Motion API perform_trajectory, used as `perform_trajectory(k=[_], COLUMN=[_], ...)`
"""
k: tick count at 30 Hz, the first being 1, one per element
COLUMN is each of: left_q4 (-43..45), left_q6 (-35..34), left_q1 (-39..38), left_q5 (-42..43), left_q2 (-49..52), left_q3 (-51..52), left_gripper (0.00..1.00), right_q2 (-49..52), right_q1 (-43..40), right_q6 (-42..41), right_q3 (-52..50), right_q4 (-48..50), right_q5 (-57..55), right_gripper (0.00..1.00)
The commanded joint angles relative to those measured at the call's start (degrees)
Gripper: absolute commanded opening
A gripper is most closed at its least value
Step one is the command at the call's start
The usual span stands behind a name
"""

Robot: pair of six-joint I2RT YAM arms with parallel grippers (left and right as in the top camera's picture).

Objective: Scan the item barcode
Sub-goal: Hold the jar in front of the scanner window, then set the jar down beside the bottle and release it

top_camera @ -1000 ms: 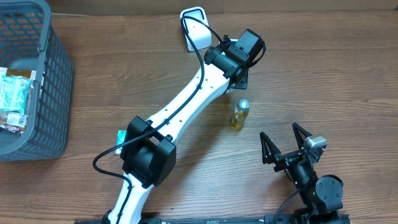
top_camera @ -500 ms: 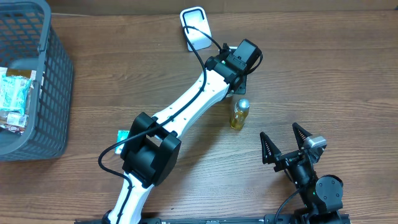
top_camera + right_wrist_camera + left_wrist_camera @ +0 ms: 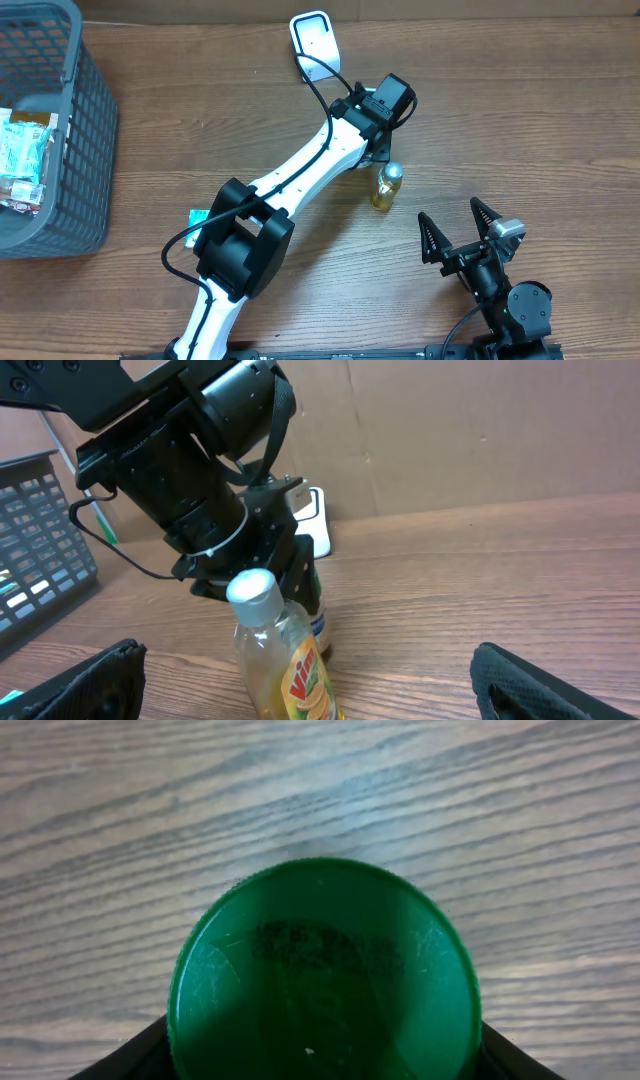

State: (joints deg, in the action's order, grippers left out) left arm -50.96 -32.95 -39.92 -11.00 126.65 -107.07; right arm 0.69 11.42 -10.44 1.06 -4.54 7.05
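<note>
The left claw (image 3: 378, 148) reaches far out over the middle of the counter (image 3: 560, 120), and it grips a small dark jar (image 3: 316, 600) with a green lid (image 3: 322, 970). In the left wrist view the round lid fills the lower middle of the picture. The black fingers (image 3: 140, 1050) press against its rim on either side at the bottom corners. Faint dark print runs across the top of the lid, too blurred to read. From the right wrist view the jar stands upright under the claw and has a pale label low on its side. Whether its base touches the wood or hangs just above it cannot be told.

Just beside the jar, on the side nearer the robot, stands a yellow bottle (image 3: 385, 188) with a silver cap and a bright label. It is upright and nothing holds it. Beyond the left claw, near the far edge of the counter, lies a white device (image 3: 316, 45) with rounded corners.

The right claw (image 3: 470, 235) is held above the front right of the counter with its jaws spread wide and nothing between them. It is well apart from the bottle.

A grey basket (image 3: 85, 130) sits at the far left, with some packets (image 3: 20, 150) inside it.
</note>
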Motion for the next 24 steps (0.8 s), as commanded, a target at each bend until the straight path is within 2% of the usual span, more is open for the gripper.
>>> perform_trajectory(k=[1,3,6,8,15,19,24], left_q4=[-1.0,-1.6,-1.6,-1.0,-4.6,-10.5,-17.5], left_q6=[-0.9,-0.7,-0.7,-0.7,0.8,0.9,0.8], left_q1=[0.5,0.5,0.6,0.8,3.5,7.6,13.4], left_q5=[0.5,0.5,0.5,0.5,0.5,0.3,-0.3], left_q2=[-0.4,-0.4,-0.4,-0.5,-3.9,-10.0,-19.1], left_q3=[0.0,0.0,0.0,-0.1,-6.4,-11.1,-11.3], left_gripper=[0.61,0.69,0.95,1.0,1.0,1.0,1.0], right_q2=[-0.3,-0.3,-0.3,-0.3,-0.3,-0.3,-0.3], right_q1=[0.5,0.5,0.5,0.5,0.5,0.5,0.5], right_q6=[0.4,0.4,0.4,0.4,0.4,0.4,0.4], right_q3=[-0.6,-0.6,-0.6,-0.6,-0.6,-0.6,-0.6], right_q4=[0.3,0.3,0.3,0.3,0.3,0.3,0.3], right_q5=[-0.5,-0.5,-0.5,-0.5,-0.5,-0.5,-0.5], right_gripper=[1.0,1.0,1.0,1.0,1.0,1.0,1.0])
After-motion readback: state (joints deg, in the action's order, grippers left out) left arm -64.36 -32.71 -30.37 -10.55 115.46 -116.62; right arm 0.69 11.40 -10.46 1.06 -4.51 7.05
